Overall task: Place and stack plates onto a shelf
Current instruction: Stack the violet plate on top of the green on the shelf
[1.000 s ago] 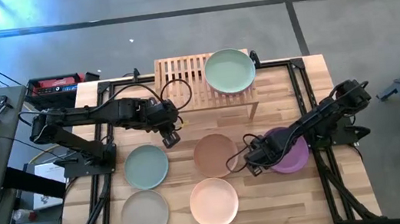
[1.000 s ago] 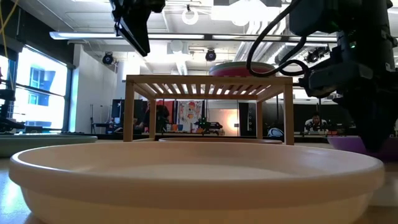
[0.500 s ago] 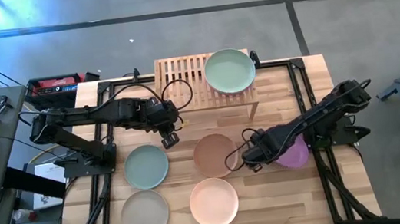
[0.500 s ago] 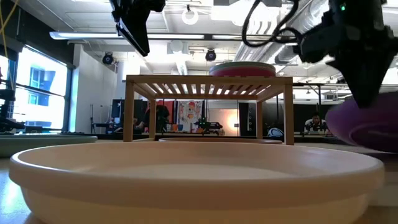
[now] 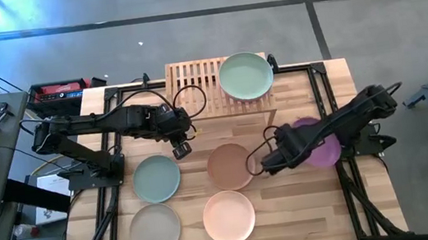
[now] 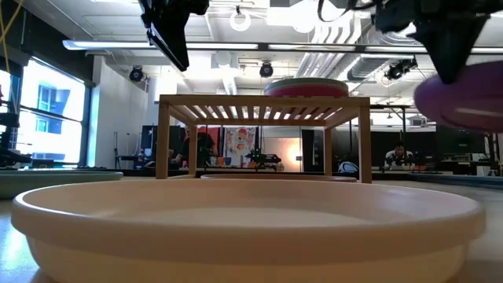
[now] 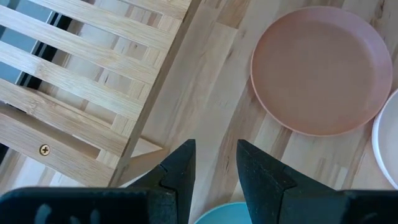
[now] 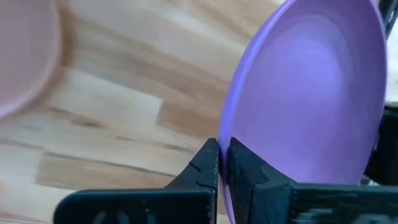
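Observation:
My right gripper (image 5: 289,152) is shut on the purple plate (image 5: 318,143), held in the air over the table's right side; the low view shows this plate (image 6: 464,98) well above the tabletop. The bamboo shelf (image 5: 197,85) stands at the far edge. It carries a stack at its right end with the green plate (image 5: 245,76) on top and a pink plate (image 6: 306,90) beneath. My left gripper (image 5: 180,148) hovers open just in front of the shelf and touches nothing. The sage (image 5: 156,179), brown (image 5: 230,166), grey-beige (image 5: 155,230) and peach (image 5: 228,217) plates lie flat on the table. My right gripper pinches the purple plate's rim (image 8: 225,140) between its two fingers (image 8: 208,163), one on the inner face and one on the underside. The hold is on the plate's left edge. The plate is lifted clear of the table and tilted.
The shelf's left half (image 5: 188,80) is bare slats. The near peach plate (image 6: 244,220) fills the foreground of the low view. Black frame rails (image 5: 322,89) run along the table's sides. Cables (image 5: 190,98) loop near the left arm.
My right gripper has risen with the purple plate and moved toward the far edge. The plate was on the table a second ago and now hangs clear, roughly level with the shelf top in the low view. My left arm has stayed put.

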You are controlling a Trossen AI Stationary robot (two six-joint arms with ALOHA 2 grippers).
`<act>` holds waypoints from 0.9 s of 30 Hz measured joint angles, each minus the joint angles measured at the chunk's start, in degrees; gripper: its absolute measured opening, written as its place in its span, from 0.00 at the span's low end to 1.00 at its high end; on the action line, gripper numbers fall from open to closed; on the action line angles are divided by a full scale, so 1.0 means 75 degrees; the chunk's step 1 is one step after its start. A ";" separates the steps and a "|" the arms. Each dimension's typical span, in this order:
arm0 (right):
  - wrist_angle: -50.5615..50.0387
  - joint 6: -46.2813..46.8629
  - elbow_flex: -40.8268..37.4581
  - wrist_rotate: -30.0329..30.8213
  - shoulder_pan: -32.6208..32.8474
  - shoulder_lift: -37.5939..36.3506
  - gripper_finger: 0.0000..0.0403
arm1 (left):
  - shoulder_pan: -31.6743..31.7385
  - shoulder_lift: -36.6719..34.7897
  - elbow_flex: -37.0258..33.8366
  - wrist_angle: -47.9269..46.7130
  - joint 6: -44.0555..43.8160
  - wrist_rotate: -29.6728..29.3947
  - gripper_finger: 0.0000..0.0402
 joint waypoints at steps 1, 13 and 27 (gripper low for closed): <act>0.0018 0.0017 0.0073 0.0166 -0.0016 -0.0082 0.00 | 0.0000 0.0000 0.0000 0.0003 0.0000 0.0000 0.26; 0.0040 -0.0252 0.0383 0.2356 -0.0641 -0.1569 0.00 | 0.0000 0.0000 -0.0003 0.0000 -0.0203 0.0003 0.26; 0.0099 -0.3461 0.0383 0.3900 -0.2758 -0.3145 0.00 | 0.0000 0.0000 -0.0003 0.0006 -0.1188 0.0000 0.26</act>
